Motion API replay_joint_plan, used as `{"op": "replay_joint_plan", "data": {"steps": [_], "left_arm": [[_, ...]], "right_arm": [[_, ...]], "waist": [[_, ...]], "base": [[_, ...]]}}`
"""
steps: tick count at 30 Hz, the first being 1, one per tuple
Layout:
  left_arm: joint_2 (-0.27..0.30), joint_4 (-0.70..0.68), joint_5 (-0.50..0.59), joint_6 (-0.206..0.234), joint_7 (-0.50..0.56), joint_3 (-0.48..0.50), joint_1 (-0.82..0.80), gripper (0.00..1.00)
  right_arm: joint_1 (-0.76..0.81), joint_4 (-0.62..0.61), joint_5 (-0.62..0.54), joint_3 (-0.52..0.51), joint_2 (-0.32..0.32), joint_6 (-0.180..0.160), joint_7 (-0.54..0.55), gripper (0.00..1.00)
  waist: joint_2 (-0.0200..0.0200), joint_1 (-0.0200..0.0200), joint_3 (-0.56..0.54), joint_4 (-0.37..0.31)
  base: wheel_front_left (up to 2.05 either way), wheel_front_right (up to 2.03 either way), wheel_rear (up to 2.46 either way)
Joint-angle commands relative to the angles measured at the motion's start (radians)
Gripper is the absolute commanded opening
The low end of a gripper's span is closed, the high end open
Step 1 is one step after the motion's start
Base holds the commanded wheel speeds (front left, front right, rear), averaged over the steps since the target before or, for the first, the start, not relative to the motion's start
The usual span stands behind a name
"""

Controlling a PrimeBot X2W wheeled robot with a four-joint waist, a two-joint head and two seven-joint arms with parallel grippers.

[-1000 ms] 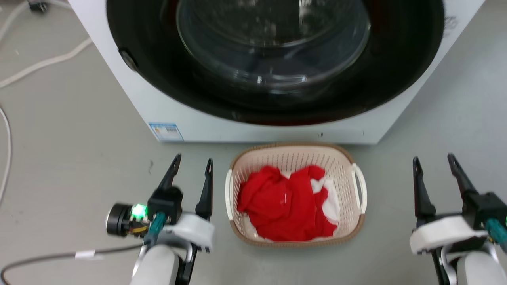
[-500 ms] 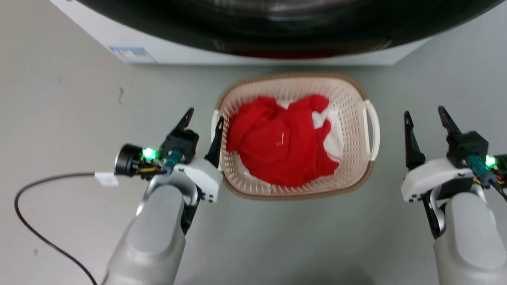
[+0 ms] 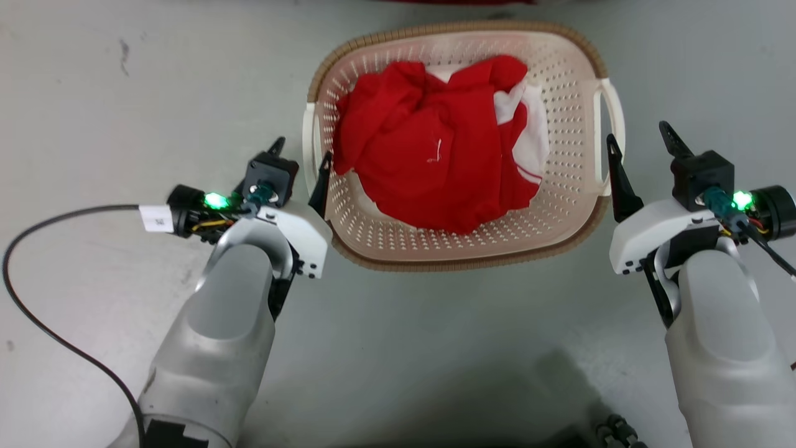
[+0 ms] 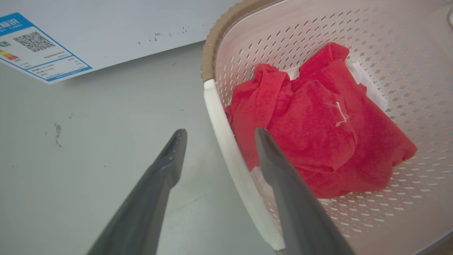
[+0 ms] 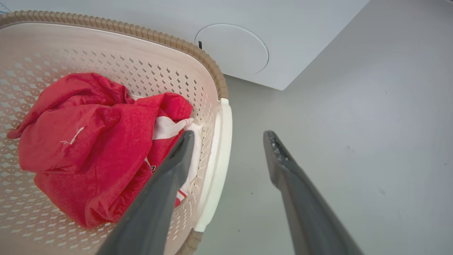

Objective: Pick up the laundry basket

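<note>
The left hand (image 3: 301,151) and right hand (image 3: 638,133), both open, are moving in and now straddling the white side handles (image 3: 308,140) of the laundry basket (image 3: 460,262), readying the grasp.

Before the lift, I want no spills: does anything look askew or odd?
Nothing stands out. The laundry basket sits level on the floor, red cloth inside; left gripper and right gripper, open, straddle its white handles.

The grey floor (image 3: 435,348) carries the laundry basket (image 3: 572,186) and the white washer (image 4: 106,28); a black cable (image 3: 93,208) hangs from the left arm.
</note>
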Motion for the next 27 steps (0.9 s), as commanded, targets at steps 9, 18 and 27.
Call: {"op": "replay_joint_plan", "data": {"steps": [9,18,27], "left_arm": [[0.006,0.072,-0.016,-0.003,-0.002,0.001,-0.088,1.00],[-0.002,0.114,-0.025,-0.003,-0.002,-0.018,-0.138,1.00],[0.002,0.161,-0.031,-0.012,0.000,-0.035,-0.161,0.00]], "right_arm": [[-0.101,0.100,-0.035,0.011,0.001,-0.001,-0.002,1.00],[-0.166,0.220,-0.055,-0.018,0.001,-0.001,-0.002,1.00],[-0.201,0.313,-0.050,-0.023,-0.003,-0.001,-0.005,0.00]], "waist": [[0.0000,-0.0003,0.101,0.001],[0.0000,-0.0003,0.134,0.013],[0.0000,-0.0003,0.128,0.020]], "base": [[0.00,0.00,0.00],[0.00,0.00,0.00],[0.00,0.00,0.00]]}}
